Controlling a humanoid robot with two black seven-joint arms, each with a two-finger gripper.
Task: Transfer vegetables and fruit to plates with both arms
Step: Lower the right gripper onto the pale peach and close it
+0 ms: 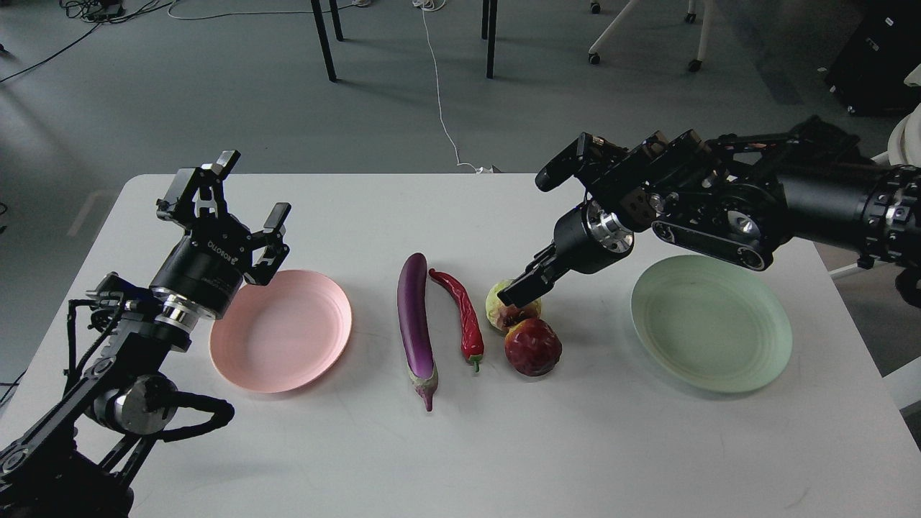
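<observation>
Pale yellow-green fruit (501,306) lay just under right end effector (519,291), touching dark red fruit (533,347), w/ green plate (711,323) to its right. Can't tell if fingers gripped it. Left end effector (230,198) was open, empty, beside pink plate (282,329).

A white counter (432,460) stands on grey floor (216,93). Beyond its far edge: dark chair legs (324,39), a white cable (439,93), black cables (93,11), white castor legs (694,43).
</observation>
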